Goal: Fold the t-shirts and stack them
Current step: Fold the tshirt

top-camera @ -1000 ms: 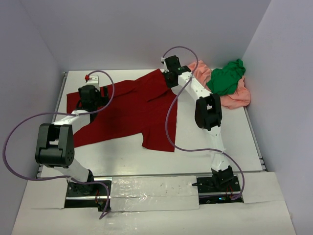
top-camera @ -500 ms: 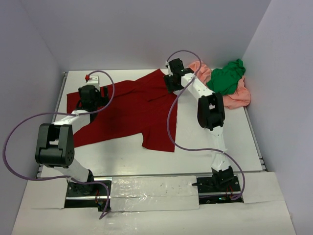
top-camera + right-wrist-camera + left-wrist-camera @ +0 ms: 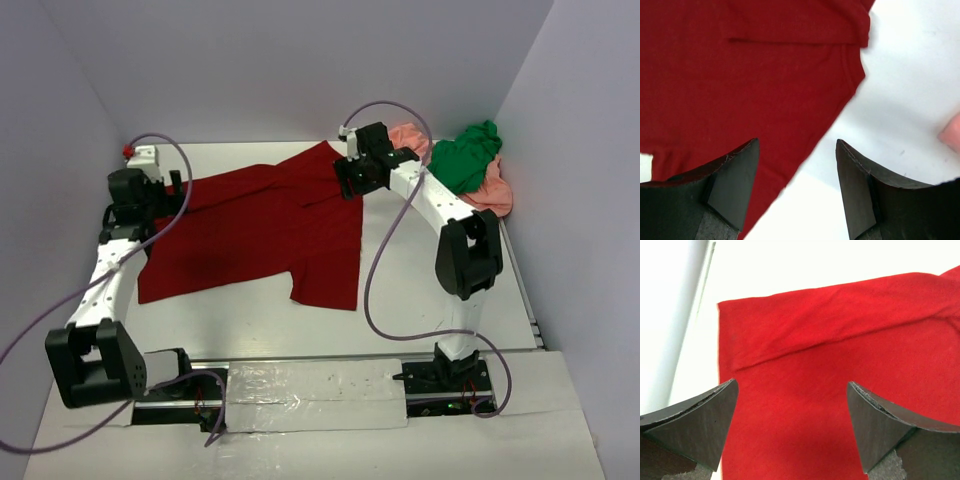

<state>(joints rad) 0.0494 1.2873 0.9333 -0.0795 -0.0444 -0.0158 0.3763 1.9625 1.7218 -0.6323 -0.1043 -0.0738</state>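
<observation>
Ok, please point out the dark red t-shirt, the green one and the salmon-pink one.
dark red t-shirt [image 3: 260, 225], top external view, middle of its body.
green t-shirt [image 3: 462, 160], top external view, middle of the heap.
salmon-pink t-shirt [image 3: 495, 198], top external view, part nearer than the green.

This is a robotics lab test cell. Bare lavender-grey panel walls [image 3: 300, 60] box in a plain white tabletop [image 3: 420, 290]. Two white-and-black robot arms, left [image 3: 105, 285] and right [image 3: 430, 195], are bolted at its near edge, trailing loose purple cables [image 3: 366, 295].
</observation>
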